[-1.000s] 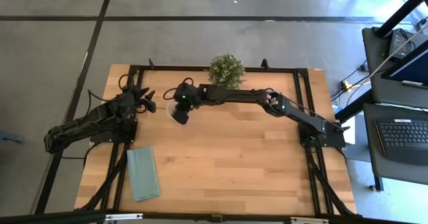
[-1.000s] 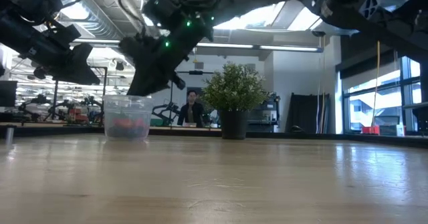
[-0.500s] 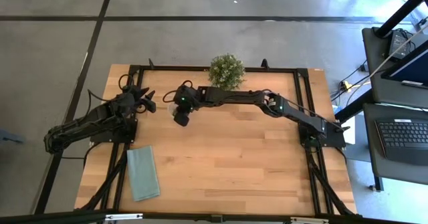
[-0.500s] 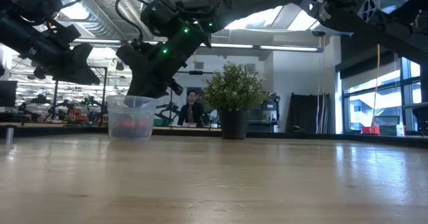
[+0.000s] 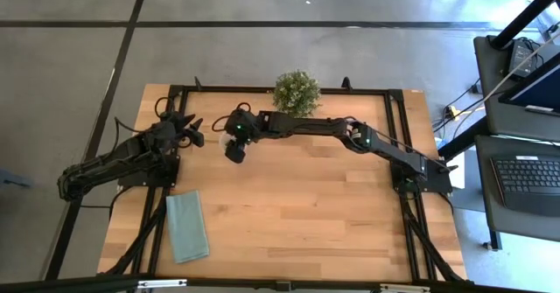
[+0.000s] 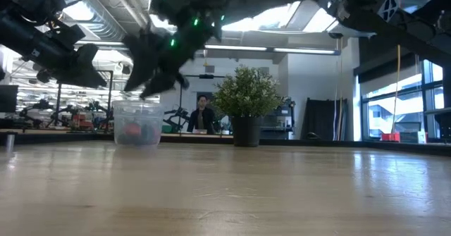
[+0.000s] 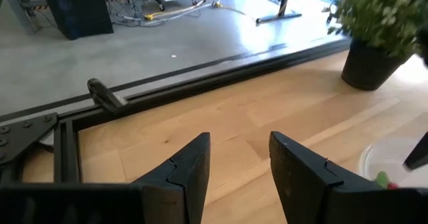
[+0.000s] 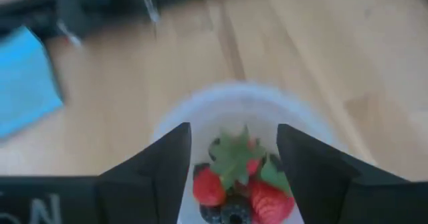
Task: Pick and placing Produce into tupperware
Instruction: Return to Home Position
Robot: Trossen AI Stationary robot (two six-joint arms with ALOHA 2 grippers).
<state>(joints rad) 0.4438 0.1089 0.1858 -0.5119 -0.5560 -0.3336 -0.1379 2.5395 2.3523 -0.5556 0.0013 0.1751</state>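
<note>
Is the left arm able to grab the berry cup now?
Probably not from above: the right end effector hangs open over the cup, covering its mouth. The left end effector sits open nearby, so only the cup's side looks free.

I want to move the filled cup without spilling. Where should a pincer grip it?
Probably grip the tupperware across its round side wall below the rim, coming from above: it stands upright, open-topped, with produce inside. The right pincer hangs open above it. The left pincer sits aside.

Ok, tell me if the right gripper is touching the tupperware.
Apart. The low view shows the right gripper hanging above the tupperware rim, with background visible between them.
</note>
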